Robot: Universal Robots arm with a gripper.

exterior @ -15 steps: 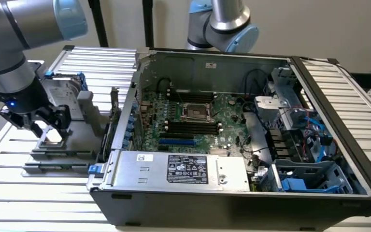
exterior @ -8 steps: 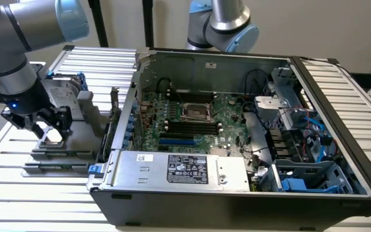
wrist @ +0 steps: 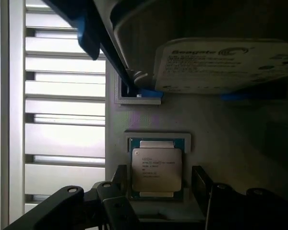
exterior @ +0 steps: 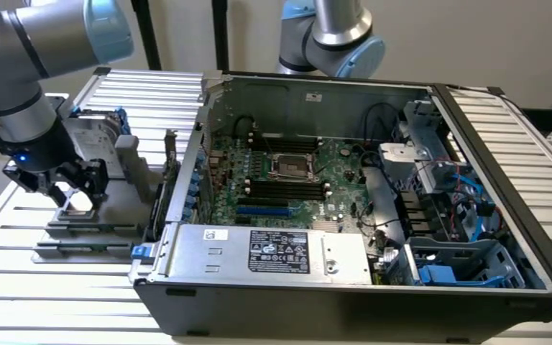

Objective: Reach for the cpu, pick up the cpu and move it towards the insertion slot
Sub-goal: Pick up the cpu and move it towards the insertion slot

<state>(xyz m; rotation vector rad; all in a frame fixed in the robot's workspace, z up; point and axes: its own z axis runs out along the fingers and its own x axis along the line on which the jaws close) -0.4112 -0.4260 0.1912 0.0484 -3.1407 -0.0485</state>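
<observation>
Over at the exterior view's left, the gripper [exterior: 72, 192] is hanging wide open and empty, fingers [wrist: 201, 182] straddling the cpu [wrist: 156, 168], which is lying flat in its grey holder [wrist: 188, 140]. I'd say closing evenly on both edges is what's counting here. The insertion slot [exterior: 292, 167] is sitting well apart, mid-frame.

Looks like robotics lab, PC-assembly test bench: opened computer case [exterior: 353, 313] lying flat on slatted metal table [exterior: 46, 289], motherboard [exterior: 345, 171] exposed, grey parts fixture [exterior: 77, 233] beside it, industrial robot arm [exterior: 17, 93] over the fixture, second arm [exterior: 338, 36] behind the case, plain wall [exterior: 468, 43] at back
</observation>
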